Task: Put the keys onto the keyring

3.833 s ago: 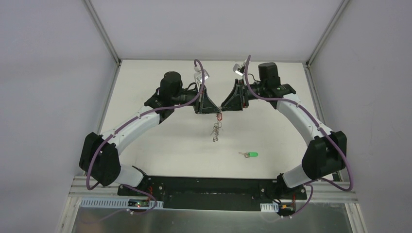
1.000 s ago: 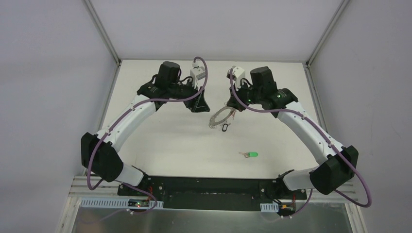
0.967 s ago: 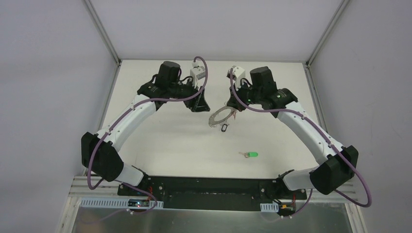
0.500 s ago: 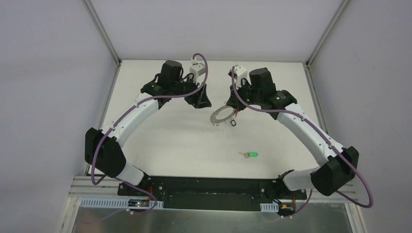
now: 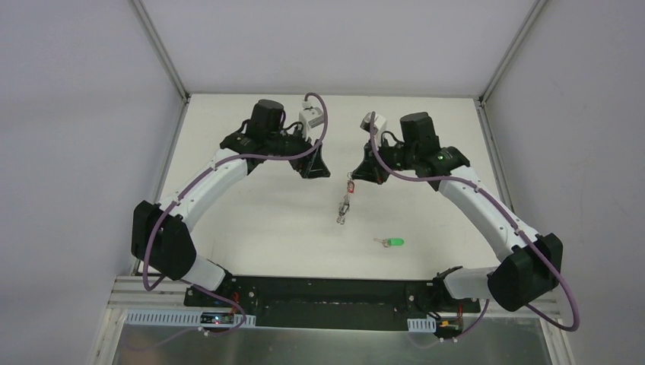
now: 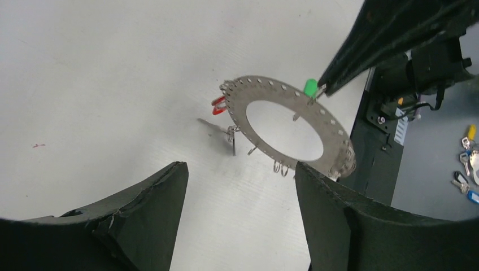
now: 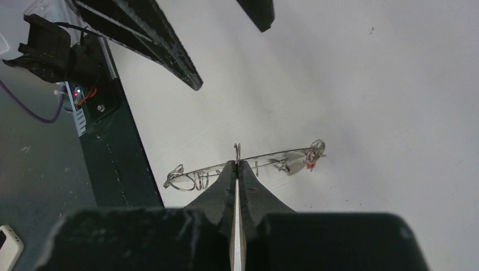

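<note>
The keyring (image 5: 346,204) hangs edge-on above the mid table, and my right gripper (image 5: 354,176) is shut on its rim. In the right wrist view the fingertips (image 7: 237,165) pinch the thin ring (image 7: 277,153), and a red key (image 7: 309,165) dangles from its far end. The left wrist view shows the ring's flat face (image 6: 271,86) with the red key (image 6: 218,104) at its left. My left gripper (image 6: 238,166) stands open and empty a little short of the ring, up and to its left (image 5: 318,166) in the top view. A green key (image 5: 393,242) lies alone on the table.
The dark base rail (image 5: 357,293) runs along the near edge. Metal frame posts and grey walls close in the table's sides and back. Several loose keys (image 6: 466,169) lie on a grey surface beyond the rail.
The ring has swung from hanging at a slant in the right gripper to hanging edge-on. The left gripper's fingers have spread wider. The green key has not moved.
</note>
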`<state>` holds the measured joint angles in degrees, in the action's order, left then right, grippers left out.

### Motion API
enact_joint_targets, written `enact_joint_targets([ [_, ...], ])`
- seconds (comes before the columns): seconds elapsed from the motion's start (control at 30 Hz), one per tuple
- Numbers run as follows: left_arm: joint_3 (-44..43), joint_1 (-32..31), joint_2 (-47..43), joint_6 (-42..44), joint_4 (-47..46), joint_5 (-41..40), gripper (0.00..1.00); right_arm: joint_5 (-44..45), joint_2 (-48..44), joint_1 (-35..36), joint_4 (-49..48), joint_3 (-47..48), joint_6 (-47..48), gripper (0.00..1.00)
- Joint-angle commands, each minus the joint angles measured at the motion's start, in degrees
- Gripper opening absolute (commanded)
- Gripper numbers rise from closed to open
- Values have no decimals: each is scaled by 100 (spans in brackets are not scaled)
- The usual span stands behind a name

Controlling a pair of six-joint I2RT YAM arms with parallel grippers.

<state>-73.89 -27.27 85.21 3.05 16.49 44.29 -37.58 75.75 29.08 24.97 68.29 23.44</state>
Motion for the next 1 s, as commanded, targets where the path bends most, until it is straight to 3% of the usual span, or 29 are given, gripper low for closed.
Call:
enact_joint_targets([
  [0.0, 314, 52, -451, 617, 18, 395, 71, -1116, -38, -428, -487, 17, 37, 0],
  [0.17, 410, 53, -652, 733, 307, 62, 72, -1346, -111, -771, -801, -246, -135, 0],
  [0.33, 523, 10, -722, 440, -258, 206, 71, -2040, -33, -965, -788, -337, -28, 0],
  [0.7, -525, -350, 25, 625, 407, 1057, 52, -2926, 169, -1069, -783, -411, 51, 0],
  [0.97, -800, -571, 301, 664, 486, 1415, 42, -3363, 204, -1054, -1003, -524, -107, 0],
])
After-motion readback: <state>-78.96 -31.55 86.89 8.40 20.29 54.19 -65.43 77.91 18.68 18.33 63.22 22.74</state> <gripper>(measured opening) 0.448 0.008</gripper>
